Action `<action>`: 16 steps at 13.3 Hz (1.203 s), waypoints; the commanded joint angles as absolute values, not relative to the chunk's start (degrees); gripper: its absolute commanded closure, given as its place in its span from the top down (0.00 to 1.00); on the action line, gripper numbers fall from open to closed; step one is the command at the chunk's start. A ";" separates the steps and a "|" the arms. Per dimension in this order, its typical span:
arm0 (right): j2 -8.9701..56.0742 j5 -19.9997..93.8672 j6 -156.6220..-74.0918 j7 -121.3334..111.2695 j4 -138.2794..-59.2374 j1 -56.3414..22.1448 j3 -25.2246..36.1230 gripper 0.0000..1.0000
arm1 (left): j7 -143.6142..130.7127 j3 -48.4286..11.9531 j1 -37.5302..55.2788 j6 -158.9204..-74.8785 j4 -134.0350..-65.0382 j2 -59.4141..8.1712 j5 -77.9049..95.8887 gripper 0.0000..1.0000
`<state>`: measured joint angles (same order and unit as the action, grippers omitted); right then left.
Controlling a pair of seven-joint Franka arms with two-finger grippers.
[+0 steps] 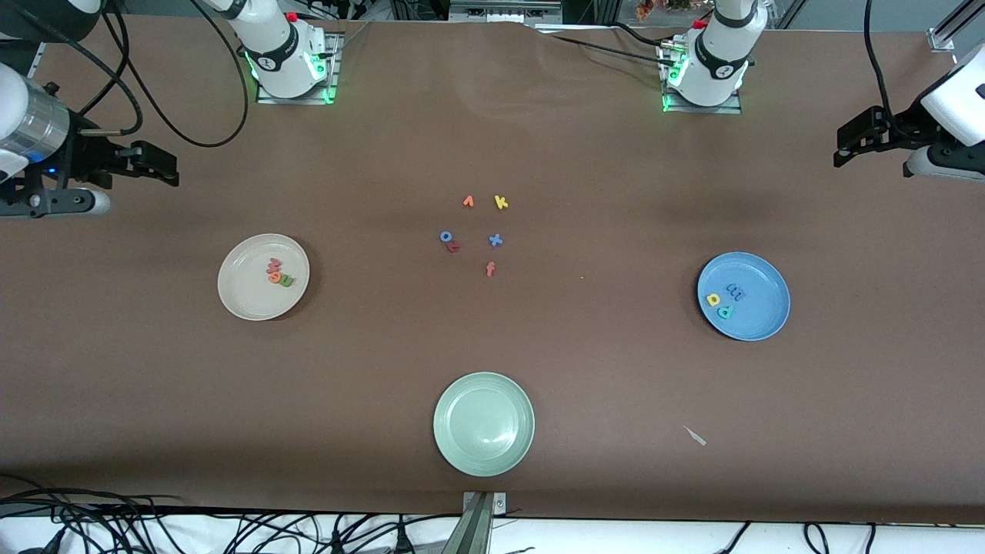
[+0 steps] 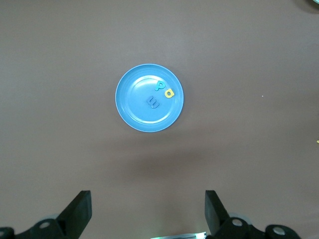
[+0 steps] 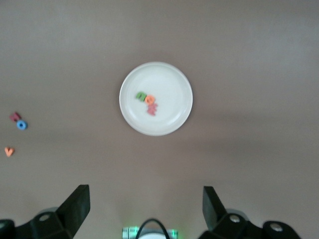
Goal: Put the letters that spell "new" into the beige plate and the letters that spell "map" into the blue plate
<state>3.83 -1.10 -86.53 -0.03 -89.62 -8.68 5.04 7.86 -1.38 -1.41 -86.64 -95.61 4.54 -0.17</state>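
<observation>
The pale green round plate (image 1: 483, 423) sits nearest the front camera at the middle of the brown table (image 1: 492, 362) and serves as the landmark. Farther from the camera than it, toward the right arm's end of the table, lies the round cream-beige plate with a raised rim (image 1: 238, 296), holding the tiny foam green n (image 1: 284, 281), orange e (image 1: 275, 275) and salmon-red w (image 1: 273, 265), which touch one another in a short row. Toward the left arm's end, also farther from the camera than the green plate, lies the round medium-blue plate with a raised rim (image 1: 758, 315), holding the blue m (image 1: 735, 292), the yellow a (image 1: 713, 299) and the teal p (image 1: 725, 312) close together. Farther from the camera than the green plate, in the middle of the table, a loose cluster remains: an orange f (image 1: 490, 268), a blue x (image 1: 495, 240), a yellow k (image 1: 501, 202), a blue o (image 1: 445, 236) touching a small red letter (image 1: 454, 247), and another small orange letter (image 1: 468, 201). The right gripper (image 1: 158, 165) hangs above the table edge at the right arm's end, fingers spread and holding nothing; its wrist view looks down on the beige plate. The left gripper (image 1: 850, 146) waits likewise at the left arm's end, fingers spread and holding nothing.
</observation>
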 commanded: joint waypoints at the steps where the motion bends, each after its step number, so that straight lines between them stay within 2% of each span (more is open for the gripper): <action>1: 2.37 -1.50 -89.47 -0.97 -91.32 -6.95 4.04 1.00 | 7.47 -1.41 -1.67 -85.43 -93.87 3.60 0.70 1.00; 7: 2.37 -1.05 -93.85 -0.79 -92.02 -6.24 4.04 1.00 | 4.15 -1.23 -1.76 -85.69 -93.87 3.60 0.70 1.00; 16: 2.55 -1.05 -95.36 -0.70 -92.02 -6.15 3.96 1.00 | 1.32 -1.32 -1.67 -85.69 -93.16 3.60 0.79 1.00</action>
